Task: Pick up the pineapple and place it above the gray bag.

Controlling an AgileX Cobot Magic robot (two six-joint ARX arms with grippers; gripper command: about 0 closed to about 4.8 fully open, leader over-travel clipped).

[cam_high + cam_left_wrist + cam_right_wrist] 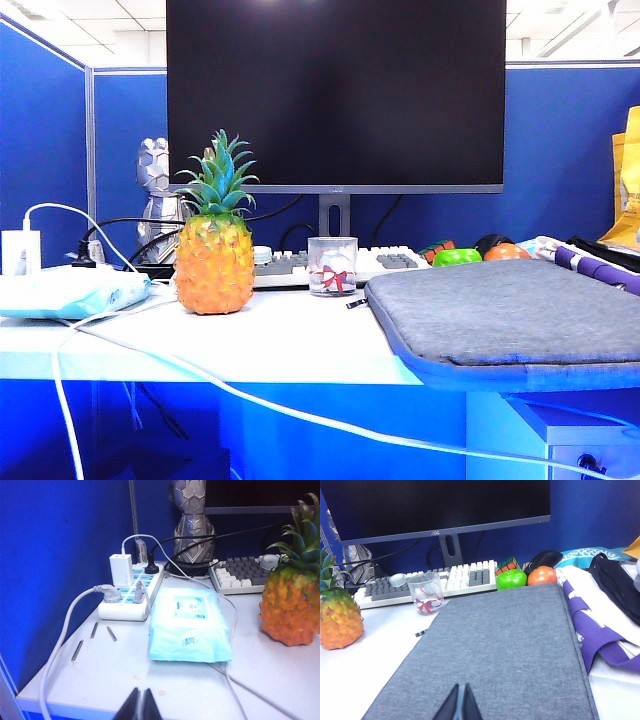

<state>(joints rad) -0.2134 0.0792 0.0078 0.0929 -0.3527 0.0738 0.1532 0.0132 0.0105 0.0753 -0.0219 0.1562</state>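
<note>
**Pineapple upright on the desk, both grippers closed and empty**

At the far left of the desk sit one white power strip [131,598] with a white charger [121,570] plugged in, three small metal pins [94,630] lying on the tabletop beside it, and one pale blue soft packet [70,290]. One silver figurine [158,205] stands behind them. Just right of the packet, one pineapple [214,262] stands upright on the white table [290,335], well apart from both grippers. One keyboard [385,262] lies under one dark monitor [335,95], and one small glass [332,266] with a red bow mark stands in front of the keyboard, between the pineapple and the bag. One gray bag [510,312] lies flat at the right, its edge over the front of the table. Behind it are one green fruit [511,579], one orange fruit [542,575] and one puzzle cube [506,565]. A purple and white cloth [590,622] lies beside the bag.

The left gripper [139,706] is held level above table height, short of the near left edge of the table, pointing toward the packet, fingers pressed together, holding nothing. The right gripper [459,703] is held level at about the same height, short of the near end of the gray bag, fingers likewise together and empty.
</note>
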